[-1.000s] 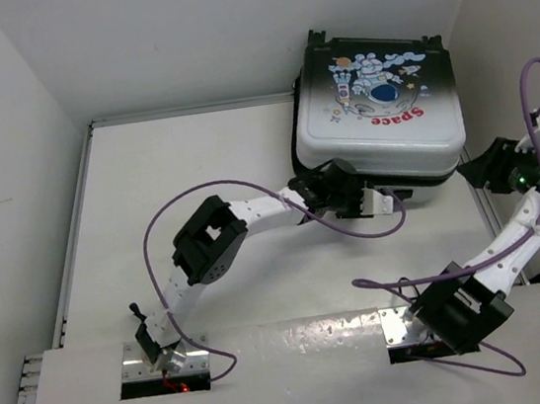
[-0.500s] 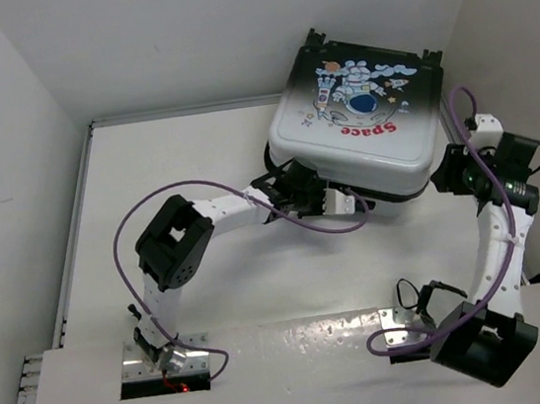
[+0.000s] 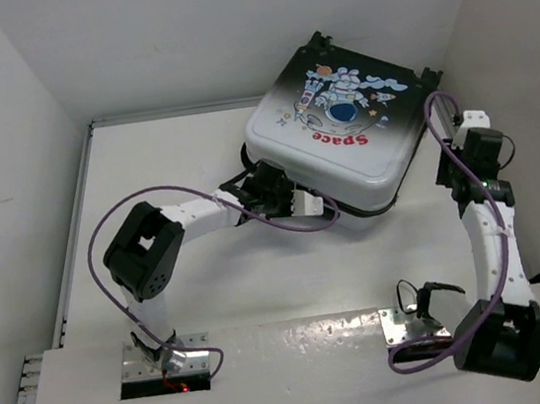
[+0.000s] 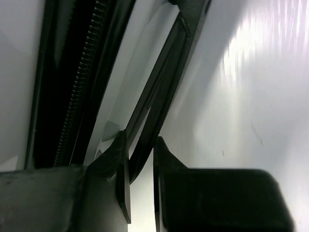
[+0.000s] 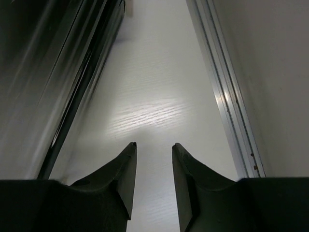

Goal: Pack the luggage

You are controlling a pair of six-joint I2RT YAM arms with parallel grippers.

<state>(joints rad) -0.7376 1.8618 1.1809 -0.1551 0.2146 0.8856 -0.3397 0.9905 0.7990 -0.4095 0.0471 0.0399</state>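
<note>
The luggage [image 3: 341,133] lies closed and flat at the back right of the table, astronaut and red "Space" lettering facing up, turned at an angle. My left gripper [image 3: 259,178] is at its near-left edge. In the left wrist view, the gripper [image 4: 140,145] is shut on a thin black strip [image 4: 164,92] of the luggage, on the outer side of the white shell [image 4: 251,96] from the zipper. My right gripper [image 3: 453,153] is beside the luggage's right side. In the right wrist view, the gripper [image 5: 153,145] is slightly open and empty over bare table, with the luggage [image 5: 38,72] to its left.
White walls enclose the table on the left, back and right. A metal rail [image 5: 222,87] runs along the right wall close to my right gripper. Purple cables [image 3: 283,222] loop from both arms.
The luggage has slid left and turned on the table, held by my left gripper as that arm drew back. My right arm has swung in to the luggage's right side.
</note>
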